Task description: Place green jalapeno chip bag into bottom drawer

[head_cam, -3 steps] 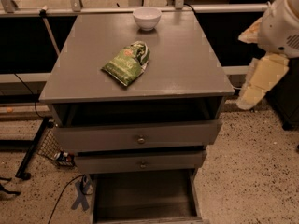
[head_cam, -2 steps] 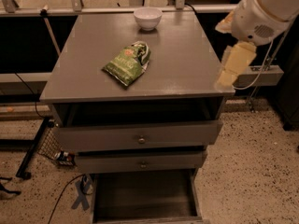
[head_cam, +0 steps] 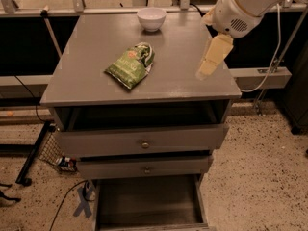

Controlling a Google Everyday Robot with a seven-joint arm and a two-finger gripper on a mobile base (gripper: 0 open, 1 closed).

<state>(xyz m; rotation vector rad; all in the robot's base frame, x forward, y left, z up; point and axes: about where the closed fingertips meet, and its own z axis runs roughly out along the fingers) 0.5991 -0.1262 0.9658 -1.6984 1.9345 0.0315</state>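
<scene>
A grey cabinet (head_cam: 86, 57) is seen from above and in front. On its top a green chip bag (head_cam: 131, 65) lies left of centre, and a white bowl (head_cam: 151, 19) stands near the back edge. The robot's pale gripper (head_cam: 207, 67) hangs over the top's right side, pointing down, well apart from the bag. Below, the top drawer (head_cam: 142, 139) and middle drawer (head_cam: 144, 166), each with a round knob, stand partly out. The bottom drawer (head_cam: 147, 203) is pulled out farther, showing its dark floor.

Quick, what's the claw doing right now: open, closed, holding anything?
Claw: above the right side of the grey wooden cabinet top, apart from the crinkled green chip bag lying there; open, holding nothing.
</scene>
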